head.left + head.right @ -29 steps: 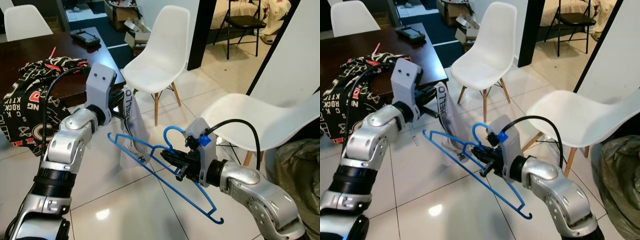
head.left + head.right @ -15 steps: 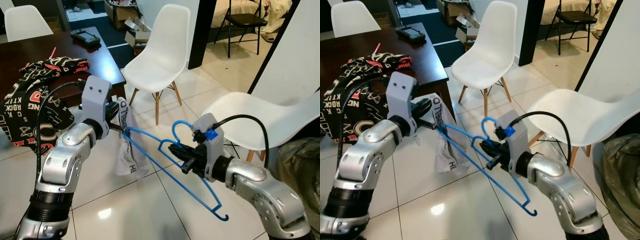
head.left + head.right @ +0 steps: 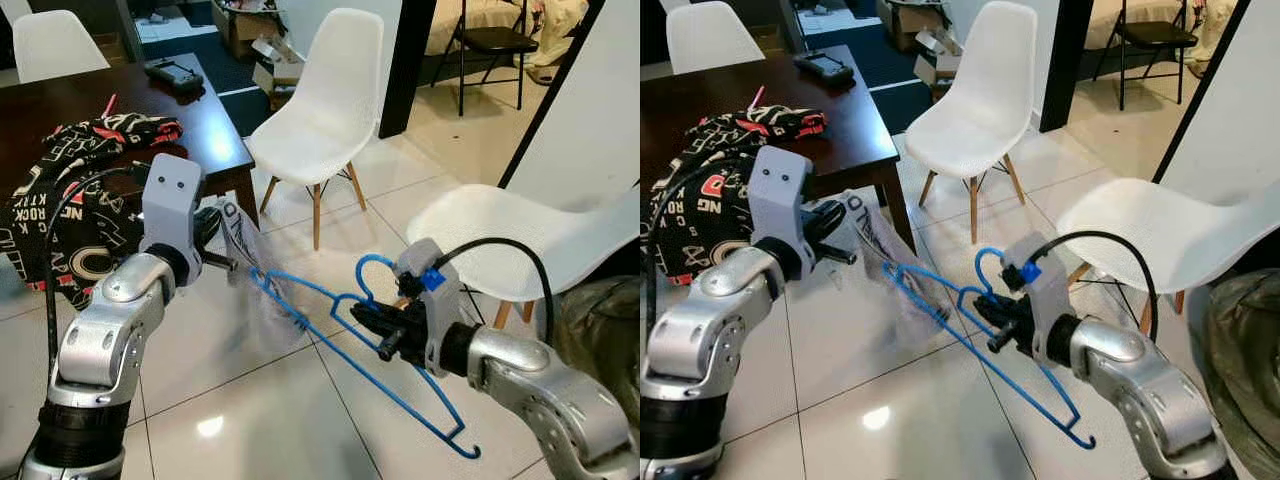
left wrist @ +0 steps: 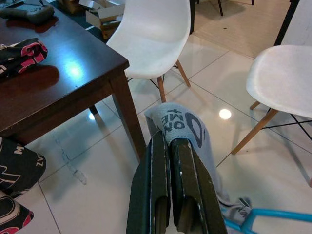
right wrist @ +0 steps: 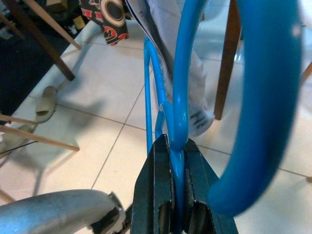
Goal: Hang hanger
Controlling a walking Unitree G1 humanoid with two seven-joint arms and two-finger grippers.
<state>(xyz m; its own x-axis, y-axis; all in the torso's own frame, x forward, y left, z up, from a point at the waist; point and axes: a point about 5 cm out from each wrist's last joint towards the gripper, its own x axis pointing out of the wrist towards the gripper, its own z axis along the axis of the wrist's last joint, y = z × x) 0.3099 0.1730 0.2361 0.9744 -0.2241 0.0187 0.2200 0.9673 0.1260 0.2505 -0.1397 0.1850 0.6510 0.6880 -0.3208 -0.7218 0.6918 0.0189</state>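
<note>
Over the tiled floor, the right gripper (image 3: 372, 325) clamps the blue hanger (image 3: 350, 330) at its neck while the left gripper (image 3: 222, 262) pinches a grey cloth (image 3: 250, 275) (one end of the hanger in front of it); hanging not yet done.

At the centre of the frame our right gripper (image 3: 992, 318) is clamped on the blue hanger (image 3: 980, 345) just below its hook. Centre left, our left gripper (image 3: 840, 243) pinches a pale printed garment (image 3: 880, 250), which hangs behind the hanger's upper end. Two white chairs (image 3: 980, 90) stand behind, a dark table (image 3: 855, 110) at upper left.
</note>
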